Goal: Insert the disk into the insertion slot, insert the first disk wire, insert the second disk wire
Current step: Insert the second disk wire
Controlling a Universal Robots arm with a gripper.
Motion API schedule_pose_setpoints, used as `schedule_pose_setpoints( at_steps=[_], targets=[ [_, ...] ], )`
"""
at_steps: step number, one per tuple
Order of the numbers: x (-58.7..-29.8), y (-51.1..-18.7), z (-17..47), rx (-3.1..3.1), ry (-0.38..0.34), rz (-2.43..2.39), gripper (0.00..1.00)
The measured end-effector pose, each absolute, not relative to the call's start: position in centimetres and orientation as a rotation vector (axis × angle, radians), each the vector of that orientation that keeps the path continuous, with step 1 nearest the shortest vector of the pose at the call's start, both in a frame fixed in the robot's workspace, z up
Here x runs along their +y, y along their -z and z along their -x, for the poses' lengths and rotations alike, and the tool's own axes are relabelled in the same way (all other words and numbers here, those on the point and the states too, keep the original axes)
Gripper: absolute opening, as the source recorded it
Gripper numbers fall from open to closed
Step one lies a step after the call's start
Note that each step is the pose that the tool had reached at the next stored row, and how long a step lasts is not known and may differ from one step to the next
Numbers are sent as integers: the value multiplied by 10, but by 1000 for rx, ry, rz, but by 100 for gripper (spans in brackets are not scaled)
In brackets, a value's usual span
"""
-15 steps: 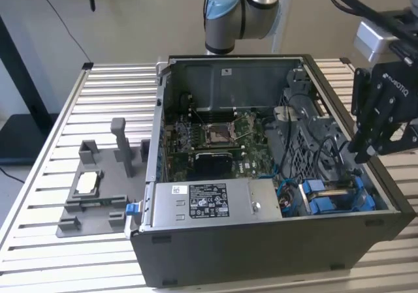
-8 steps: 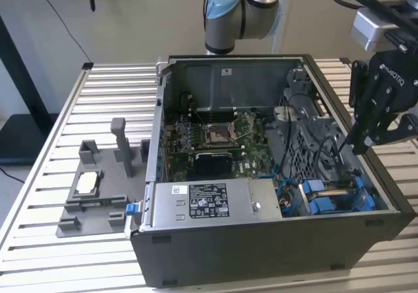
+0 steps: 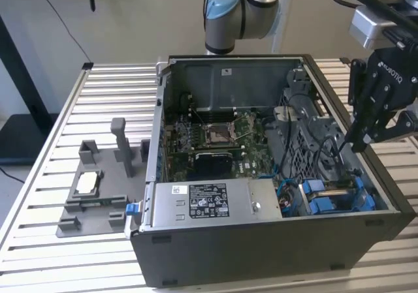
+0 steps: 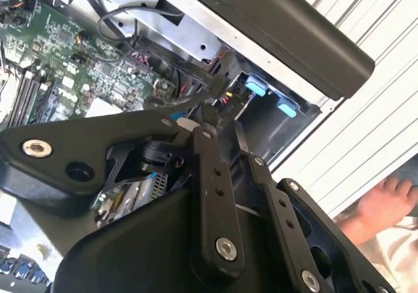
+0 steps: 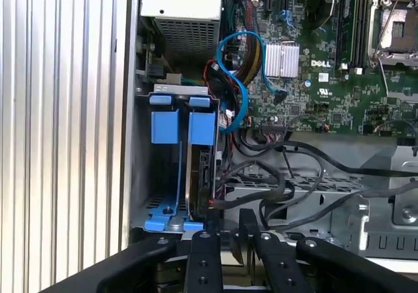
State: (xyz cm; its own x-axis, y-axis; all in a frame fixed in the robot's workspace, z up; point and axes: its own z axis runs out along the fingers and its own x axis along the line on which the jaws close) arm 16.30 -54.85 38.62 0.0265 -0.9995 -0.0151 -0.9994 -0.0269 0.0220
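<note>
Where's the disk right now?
The disk sits inside the metal cage, at the computer case's near corner on the exterior view's right, below the pincer.

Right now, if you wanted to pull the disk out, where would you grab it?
Probably the blue tab at the disk's end, pinched from above through the case's open side. The disk stands on edge in the cage, so its flat faces are walled in.

Soft, even light is filling the exterior view; the desk (image 4: 379,123) is glaring white in the second wrist view.
</note>
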Motion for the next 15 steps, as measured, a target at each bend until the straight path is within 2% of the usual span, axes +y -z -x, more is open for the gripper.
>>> schedule_pose_setpoints(
  at_steps=[15],
  targets=[
    [-545,-386,-183,-2187,44,-2245,27]
  ],
)
